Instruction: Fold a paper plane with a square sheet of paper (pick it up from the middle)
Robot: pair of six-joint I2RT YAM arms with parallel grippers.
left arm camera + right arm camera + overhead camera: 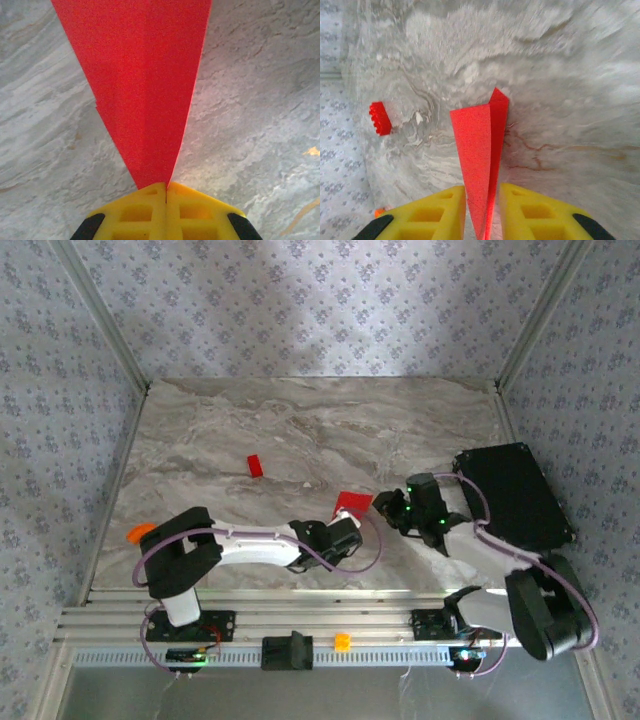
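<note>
Nearest the bases, in the top external view, the left gripper (345, 532) is seen reaching in from the left to the table's middle. In the left wrist view the left gripper (166, 186) is shown with its yellow fingers (135, 212) pressed together, and the narrow end of the red sheet of paper (142, 85) is pinched in the seam between them. From that pinch the sheet, already folded into a wedge, runs straight away from the jaws and widens as it goes; a centre crease is carried along the same line, so its long axis is in line with the left fingers. In the right wrist view the right gripper (482, 192) is shown with its jaws narrowly parted. The red sheet of paper (479, 145) passes between the pads, nearly edge-on, and a sliver of table is visible between it and the right-hand pad, so no grip is judged there. From above, the red sheet of paper (353, 504) is placed between the two grippers, with the right gripper (388, 506) just beside its right edge. Whether it is lifted off the marble table (300, 420) cannot be told. Both arms are close, but the sheet is controlled by the left alone, so the next fold is judged to depend on the right jaws meeting it across that crease. Farther off, a small red block (255, 466) is left well apart.
</note>
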